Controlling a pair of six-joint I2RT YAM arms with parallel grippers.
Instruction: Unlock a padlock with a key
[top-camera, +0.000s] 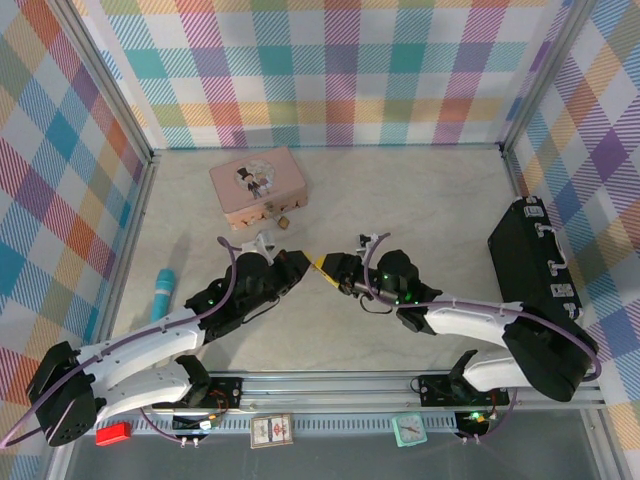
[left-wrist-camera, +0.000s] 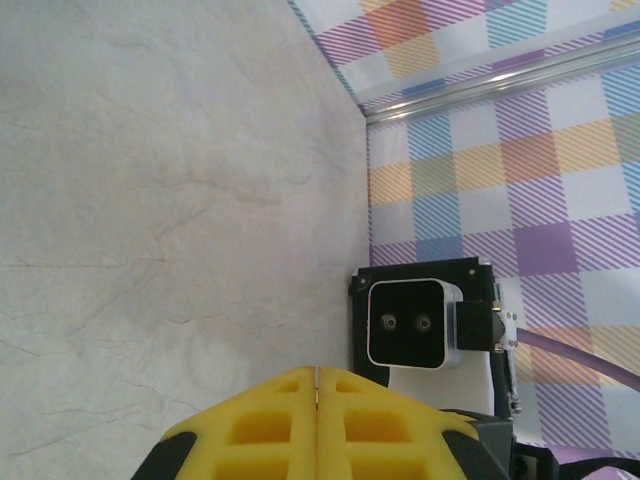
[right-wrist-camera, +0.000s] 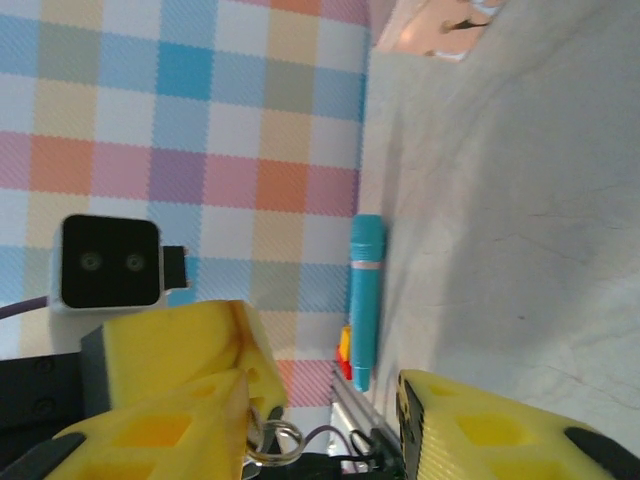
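Observation:
My left gripper is shut on the key, a thin silver sliver pinched edge-on between its yellow fingers. In the right wrist view the key's small wire ring hangs below those left fingers. My right gripper faces the left one tip to tip at mid-table. It is open, and one of its fingers lies against the left fingertips. The padlock is a tiny brass speck on the table just in front of the pink box, apart from both grippers.
The pink illustrated tin box stands at the back left. A teal pen lies by the left wall, also seen as the pen. A black case leans at the right. Bare marble table lies behind the grippers.

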